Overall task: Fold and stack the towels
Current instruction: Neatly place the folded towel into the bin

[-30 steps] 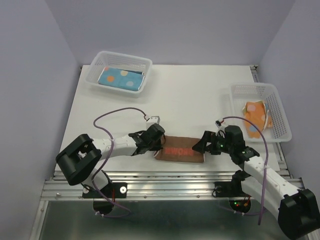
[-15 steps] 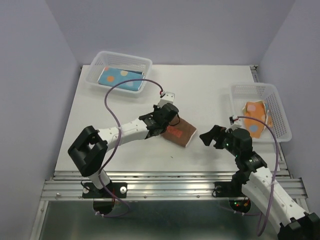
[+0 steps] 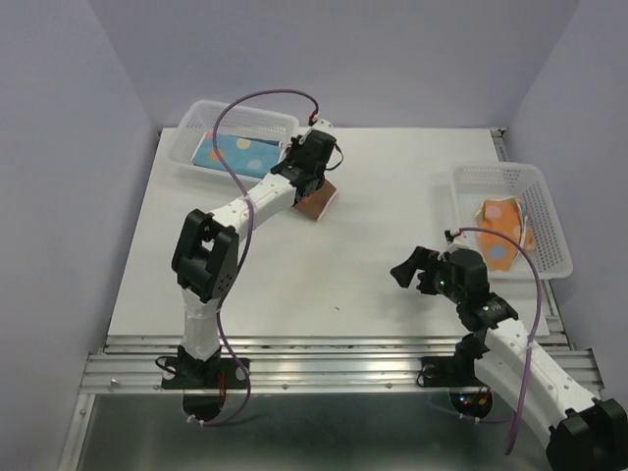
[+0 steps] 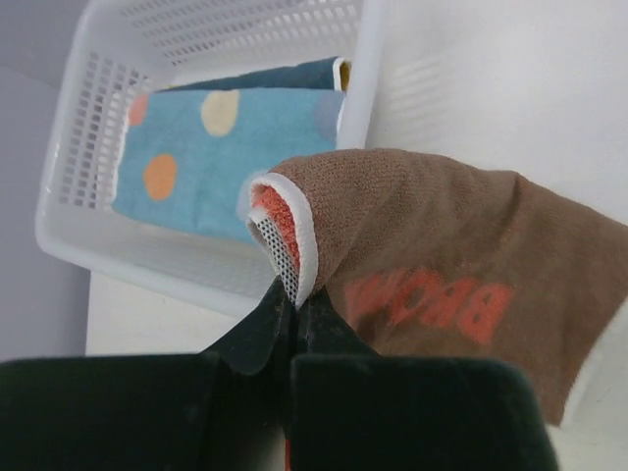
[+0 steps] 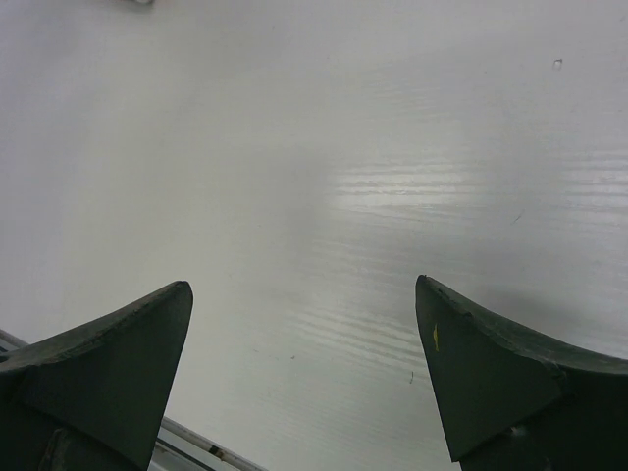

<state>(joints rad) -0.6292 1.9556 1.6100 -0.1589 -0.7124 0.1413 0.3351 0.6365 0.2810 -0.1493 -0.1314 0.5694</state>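
I have my left gripper pinched tight on the folded brown terry towel with orange lettering, just beside the white mesh plastic basket that holds a light blue dotted towel. My right gripper gapes wide, well apart from that basket.

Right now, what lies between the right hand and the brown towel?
Only bare table separates right hand and brown towel, per the top view.

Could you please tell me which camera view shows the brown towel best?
The left wrist view: the brown towel is large at its right, lettering visible, pinched in the shut left gripper. The top external view shows only a small corner; the right wrist view, none.
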